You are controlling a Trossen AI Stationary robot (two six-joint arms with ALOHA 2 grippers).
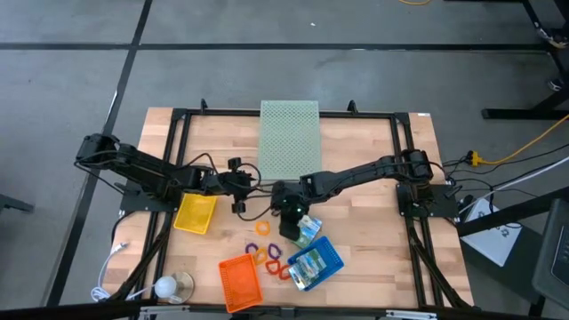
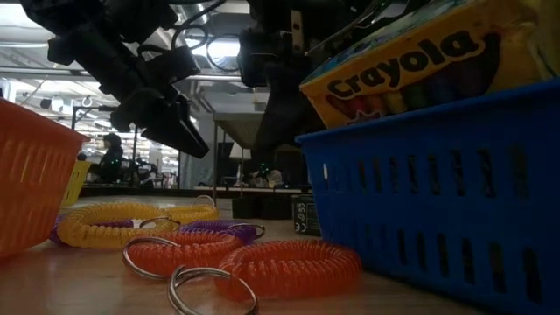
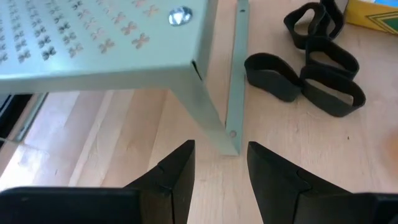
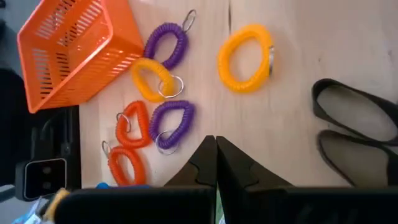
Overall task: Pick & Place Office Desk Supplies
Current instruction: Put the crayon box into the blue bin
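Three shallow trays sit toward the near side of the wooden table (image 1: 373,222). The yellow tray (image 1: 196,213) lies at the left and looks empty from above. The orange tray (image 1: 240,283) sits at the near edge, also with nothing visible inside. The blue tray (image 1: 315,263) to its right holds printed crayon packets (image 1: 308,263); in the low view one yellow-and-green packet rises above the blue mesh wall. Another packet (image 1: 308,230) lies on the table just beside the blue tray's far corner. At the far edge stands the pale green perforated stand (image 1: 289,138), on legs and open underneath.

Between the orange and blue trays lies a cluster of coiled rings (image 1: 272,260) in orange, red, purple and yellow, each with a metal key ring, resting loose on the wood and touching one another. One yellow-orange ring (image 1: 263,228) lies apart, farther in. Black loop-shaped pieces (image 3: 314,74) lie on the table near the stand's corner.

The left gripper (image 1: 238,185) hovers low near the perforated stand's near-left corner, fingers parted and holding nothing. The right gripper (image 1: 289,218) hangs over the table centre above the rings, its fingers pressed together with nothing between them.
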